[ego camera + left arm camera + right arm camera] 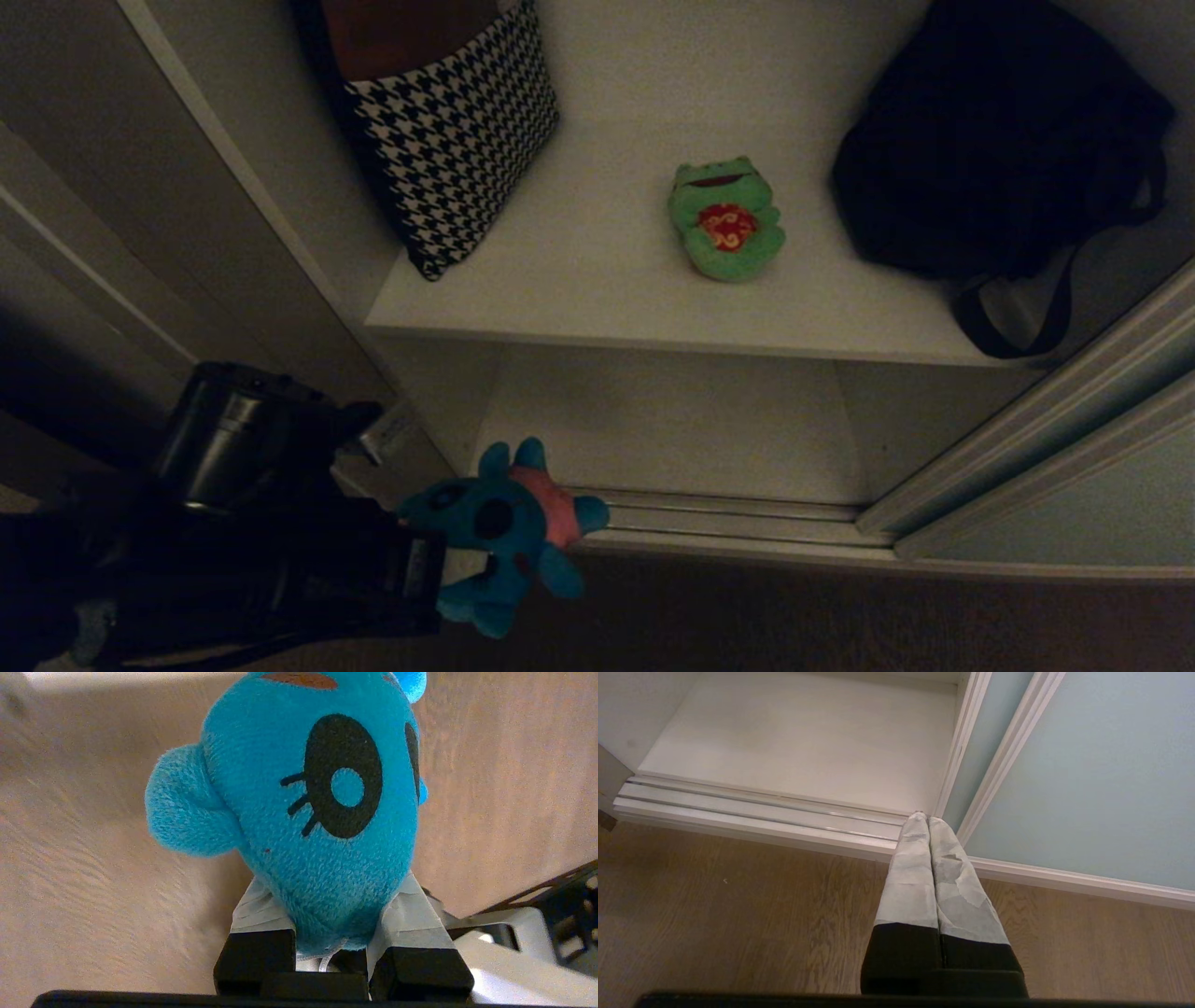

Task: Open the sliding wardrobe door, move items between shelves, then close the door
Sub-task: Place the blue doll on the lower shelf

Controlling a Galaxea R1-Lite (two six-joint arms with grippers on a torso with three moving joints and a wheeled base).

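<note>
Two plush toys in play: we have the left gripper (448, 565) clamped on the teal plush toy (509, 532) at lower left of the head frame, out over the wood floor (794, 616), short of the floor track (719, 523). The green frog plush (726, 219) sits on the upper shelf (597, 271) at upper centre. The lower shelf (672, 425) lies up-right of the gripper (likely drop spot). The sliding wardrobe door (1074, 504) is open at right. The right gripper (930, 826) is pressed together, parked.
</note>
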